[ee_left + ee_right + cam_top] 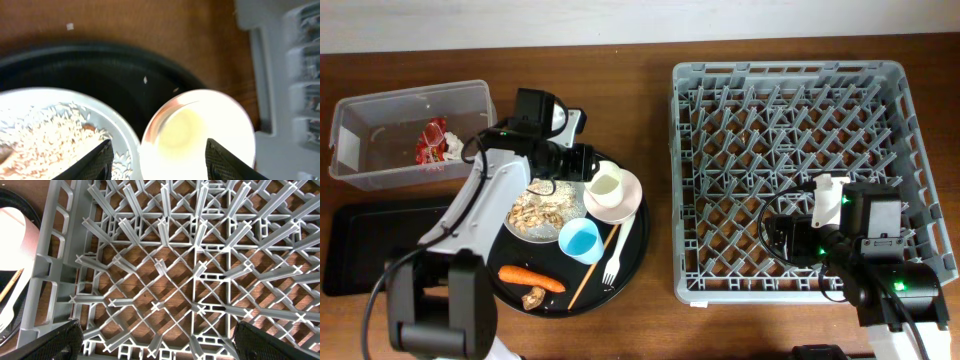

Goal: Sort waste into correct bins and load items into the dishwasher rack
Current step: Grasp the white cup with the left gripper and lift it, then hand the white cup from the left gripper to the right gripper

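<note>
The cream cup (pixel 605 183) stands in the pink bowl (pixel 625 200) on the round black tray. My left gripper (pixel 588 168) is open, and in the left wrist view its fingers (pixel 160 162) sit either side of the cup (pixel 185 127) and are closing on it. The white plate (pixel 545 212) holds rice and brown scraps. The blue cup (pixel 580 240), fork (pixel 612 262), chopstick (pixel 590 272) and carrot (pixel 530 278) lie on the tray. The red wrapper (pixel 432 142) is in the clear tub (pixel 360 125). My right gripper (pixel 172 345) is open and empty over the grey rack (pixel 800 70).
The shallow black tray (pixel 370 250) lies at the front left, below the tub. The round black tray (pixel 635 255) sits between it and the rack. A brown scrap (pixel 533 297) lies near the carrot. The rack's left wall (pixel 50 270) is close to the bowl.
</note>
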